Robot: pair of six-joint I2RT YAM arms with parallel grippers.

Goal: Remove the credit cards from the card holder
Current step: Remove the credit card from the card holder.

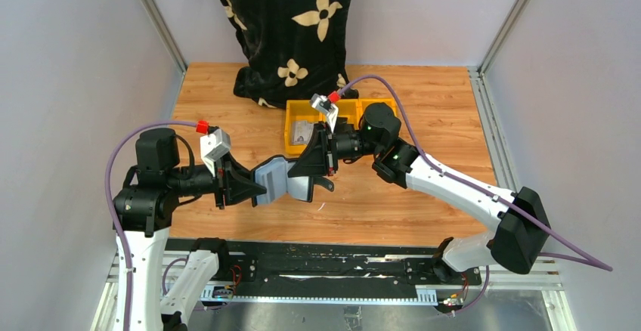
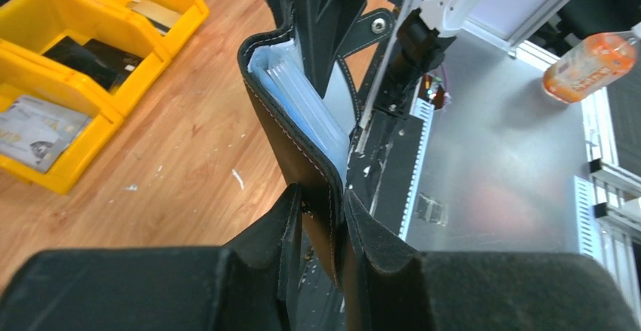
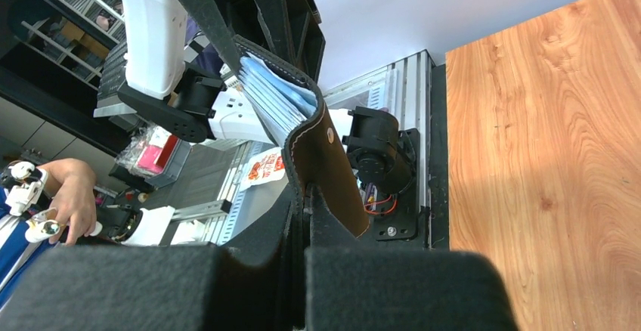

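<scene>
The black card holder (image 1: 278,180) hangs above the table's front middle, spread open between both grippers, its grey-blue inside facing up. My left gripper (image 1: 257,193) is shut on its left half; the left wrist view shows the stitched black edge (image 2: 291,131) pinched at the left gripper (image 2: 325,210). My right gripper (image 1: 314,171) is shut on the right half, near the tab with the snap (image 3: 329,131). Blue sleeves (image 3: 276,97) fan out of the fold; whether they contain cards is hidden. A silvery credit card (image 2: 34,131) lies in the nearest yellow bin (image 2: 75,168), and a beige one (image 2: 151,13) in the far bin.
The yellow bins (image 1: 291,146) stand behind the grippers at mid-table. A small black slab (image 2: 91,55) lies in the middle bin. A black cloth bag with cream flowers (image 1: 291,29) stands at the back. An orange bottle (image 2: 589,63) lies beyond the table's near edge.
</scene>
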